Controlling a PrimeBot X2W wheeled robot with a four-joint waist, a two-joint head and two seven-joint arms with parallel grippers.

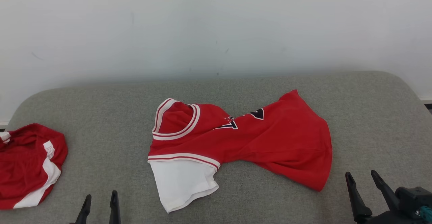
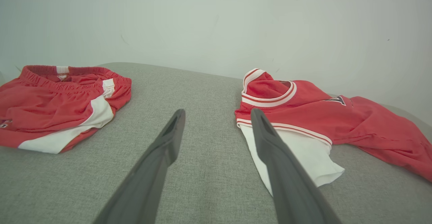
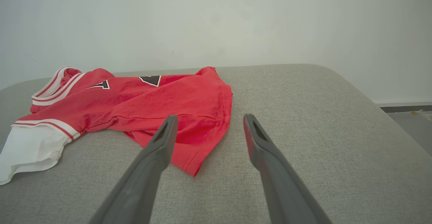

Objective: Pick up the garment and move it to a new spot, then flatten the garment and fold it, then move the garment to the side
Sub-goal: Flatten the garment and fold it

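The right gripper (image 3: 209,120), jaws apart, hovers over the grey cushion (image 3: 303,116) beside the crumpled red jersey (image 3: 152,105).

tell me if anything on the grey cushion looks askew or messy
The red jersey lies twisted and wrinkled on the grey cushion, lettering pinched in a fold, one white sleeve splayed toward the front. The red shorts sit bunched at the left edge.

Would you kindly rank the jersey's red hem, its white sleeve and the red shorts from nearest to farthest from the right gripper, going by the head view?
Measured from the right gripper:
1. Red hem, just to its left.
2. White sleeve, in the middle, toward the near edge.
3. Red shorts, at the far left.
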